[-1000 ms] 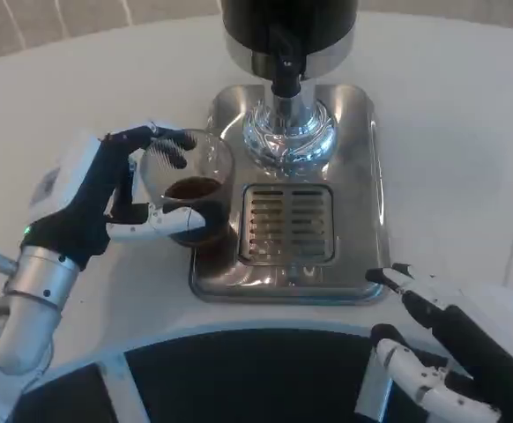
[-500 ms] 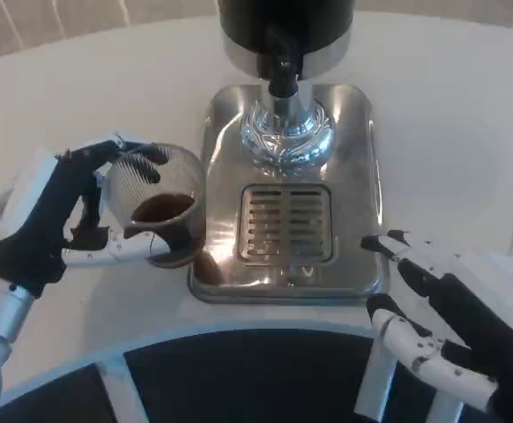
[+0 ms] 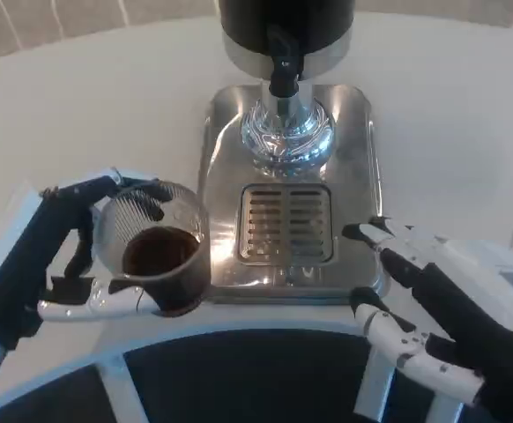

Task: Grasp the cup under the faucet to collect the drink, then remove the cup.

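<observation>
Clear plastic, the cup (image 3: 155, 251) holds a dark drink and sits in the left hand (image 3: 58, 264), whose fingers wrap around its wall, off the steel tray (image 3: 362, 176) and well apart from the faucet (image 3: 283, 66). It should travel level and slowly. The right hand (image 3: 433, 308) waits with spread fingers, holding nothing.

Left hand (image 3: 54, 264) is curled in a grip, while right hand (image 3: 442, 308) seems open, fingers spread.
</observation>
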### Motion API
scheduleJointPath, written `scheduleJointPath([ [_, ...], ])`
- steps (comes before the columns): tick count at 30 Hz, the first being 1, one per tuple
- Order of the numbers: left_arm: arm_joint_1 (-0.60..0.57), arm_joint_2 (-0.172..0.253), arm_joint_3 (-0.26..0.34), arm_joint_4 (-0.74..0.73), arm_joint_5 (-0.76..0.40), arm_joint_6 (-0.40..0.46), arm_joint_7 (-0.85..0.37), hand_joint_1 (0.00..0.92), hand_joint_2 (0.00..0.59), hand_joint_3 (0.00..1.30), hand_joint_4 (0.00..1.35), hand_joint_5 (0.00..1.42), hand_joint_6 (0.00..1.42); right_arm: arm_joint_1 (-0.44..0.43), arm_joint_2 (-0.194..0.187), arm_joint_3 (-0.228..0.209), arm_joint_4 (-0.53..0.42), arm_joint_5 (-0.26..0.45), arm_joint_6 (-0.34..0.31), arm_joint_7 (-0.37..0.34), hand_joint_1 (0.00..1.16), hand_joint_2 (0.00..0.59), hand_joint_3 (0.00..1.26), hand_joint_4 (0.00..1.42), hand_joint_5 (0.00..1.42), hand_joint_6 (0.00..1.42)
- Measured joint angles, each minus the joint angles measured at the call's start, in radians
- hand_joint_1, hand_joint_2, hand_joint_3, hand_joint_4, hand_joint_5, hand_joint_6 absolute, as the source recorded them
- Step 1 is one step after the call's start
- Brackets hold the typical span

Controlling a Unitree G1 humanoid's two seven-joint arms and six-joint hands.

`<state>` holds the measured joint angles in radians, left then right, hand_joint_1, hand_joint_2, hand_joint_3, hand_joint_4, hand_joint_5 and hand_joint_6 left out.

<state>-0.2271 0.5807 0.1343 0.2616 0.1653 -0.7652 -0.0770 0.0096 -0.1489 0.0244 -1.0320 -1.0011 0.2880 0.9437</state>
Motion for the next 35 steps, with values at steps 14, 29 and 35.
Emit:
scheduleJointPath([
  [14,0.140,0.000,0.033,-0.153,-0.073,0.004,-0.100,0.643,0.000,0.97,1.13,1.42,1.26,0.054,0.077,-0.009,0.000,-0.004,-0.160,0.000,0.00,0.524,0.07,0.00,0.00,0.00],
  [29,0.157,-0.004,0.044,-0.175,-0.098,0.003,-0.150,0.643,0.000,0.97,1.13,1.42,1.26,0.057,0.132,0.004,0.000,-0.061,-0.198,0.033,0.00,0.530,0.07,0.00,0.00,0.00],
  [35,0.157,-0.009,0.044,-0.175,-0.099,0.003,-0.164,0.643,0.000,0.97,1.13,1.42,1.26,0.055,0.144,0.016,0.000,-0.078,-0.208,0.044,0.00,0.531,0.07,0.00,0.00,0.00],
])
